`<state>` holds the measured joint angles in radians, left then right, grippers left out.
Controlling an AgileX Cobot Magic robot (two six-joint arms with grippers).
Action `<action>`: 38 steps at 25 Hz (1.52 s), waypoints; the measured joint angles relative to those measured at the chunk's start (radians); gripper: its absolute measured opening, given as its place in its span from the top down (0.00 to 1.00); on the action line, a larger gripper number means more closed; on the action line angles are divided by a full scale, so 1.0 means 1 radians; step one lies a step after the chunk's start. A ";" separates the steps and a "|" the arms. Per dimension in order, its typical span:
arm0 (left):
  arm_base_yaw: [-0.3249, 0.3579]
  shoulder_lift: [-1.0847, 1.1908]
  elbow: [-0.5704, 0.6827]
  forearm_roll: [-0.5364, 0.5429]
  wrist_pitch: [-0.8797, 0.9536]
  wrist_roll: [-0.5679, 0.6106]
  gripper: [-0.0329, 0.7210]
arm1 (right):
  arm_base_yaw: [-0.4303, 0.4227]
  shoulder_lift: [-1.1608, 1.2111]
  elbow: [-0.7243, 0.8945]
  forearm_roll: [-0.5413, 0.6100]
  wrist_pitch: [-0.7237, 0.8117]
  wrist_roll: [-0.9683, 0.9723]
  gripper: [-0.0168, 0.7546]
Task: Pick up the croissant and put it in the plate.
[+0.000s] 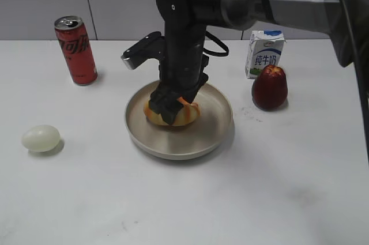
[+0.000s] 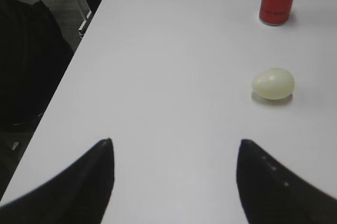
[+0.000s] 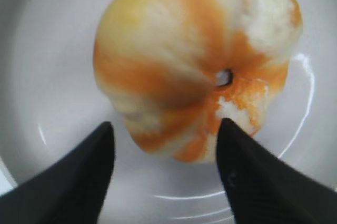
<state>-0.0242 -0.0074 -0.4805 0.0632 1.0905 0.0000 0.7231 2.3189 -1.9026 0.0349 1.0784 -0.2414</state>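
The croissant (image 1: 187,116), orange and cream striped, lies inside the beige plate (image 1: 173,150) at the table's middle. My right gripper (image 1: 170,104) reaches down over it from above. In the right wrist view the croissant (image 3: 184,60) rests on the plate's floor (image 3: 42,50), and the right gripper (image 3: 166,124) is open. Its left finger stands apart from the pastry and its right finger sits at the pastry's edge. My left gripper (image 2: 176,142) is open and empty above bare table near the left edge.
A red can (image 1: 76,50) stands at the back left and a pale egg (image 1: 41,138) lies at the left, both also in the left wrist view (image 2: 273,84). A milk carton (image 1: 264,53) and a dark red apple (image 1: 269,87) stand right of the plate.
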 joint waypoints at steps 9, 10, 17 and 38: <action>0.000 0.000 0.000 0.000 0.000 0.000 0.22 | -0.030 -0.107 -0.001 0.031 0.021 0.044 0.15; 0.000 0.000 0.000 0.000 0.000 0.000 0.22 | -0.054 -0.127 -0.003 0.035 0.027 0.054 0.15; 0.000 0.000 0.000 0.000 0.000 0.000 0.22 | -0.369 -0.255 -0.004 0.061 0.108 0.126 0.19; 0.000 0.000 0.000 0.000 0.000 0.000 0.22 | -0.702 -1.017 0.860 0.099 0.071 0.118 0.21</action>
<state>-0.0242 -0.0074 -0.4805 0.0632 1.0905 0.0000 0.0209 1.3015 -1.0424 0.1341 1.1492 -0.1231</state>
